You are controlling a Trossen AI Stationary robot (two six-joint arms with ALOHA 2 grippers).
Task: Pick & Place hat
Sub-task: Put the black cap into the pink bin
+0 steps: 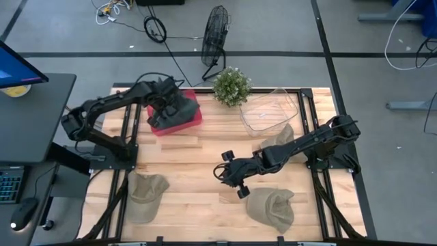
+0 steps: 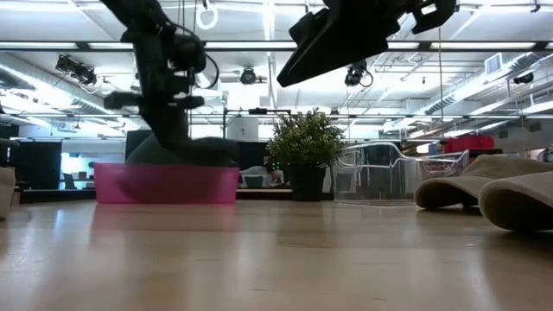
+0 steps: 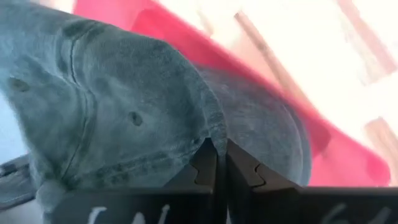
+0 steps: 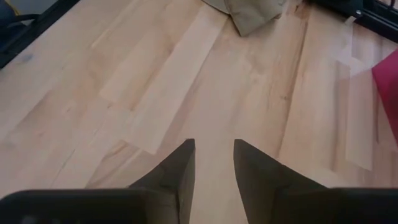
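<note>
A dark grey-blue hat (image 1: 175, 109) (image 3: 124, 106) sits in the pink bin (image 1: 193, 124) (image 2: 164, 184) at the table's far left. My left gripper (image 1: 170, 102) (image 3: 221, 158) is down at the bin, shut on that hat. My right gripper (image 1: 233, 179) (image 4: 214, 155) hangs open above bare wood at the table's middle and touches nothing. Three tan hats lie on the table: near left (image 1: 146, 195), near right (image 1: 273, 208), and right of centre (image 1: 279, 137). My left gripper pinches an edge of the grey-blue hat's cloth (image 3: 208, 127) between its two shut fingers, coming at it from above. The hat spreads out beyond the fingertips and lies in the pink bin (image 3: 348, 155). One layer or several, I cannot tell.
A potted plant (image 1: 232, 85) (image 2: 304, 155) stands at the far edge between the pink bin and a clear plastic container (image 1: 270, 109) (image 2: 384, 173). Bare wood lies across the table's middle (image 1: 191, 171). A monitor and a keyboard are off the left side.
</note>
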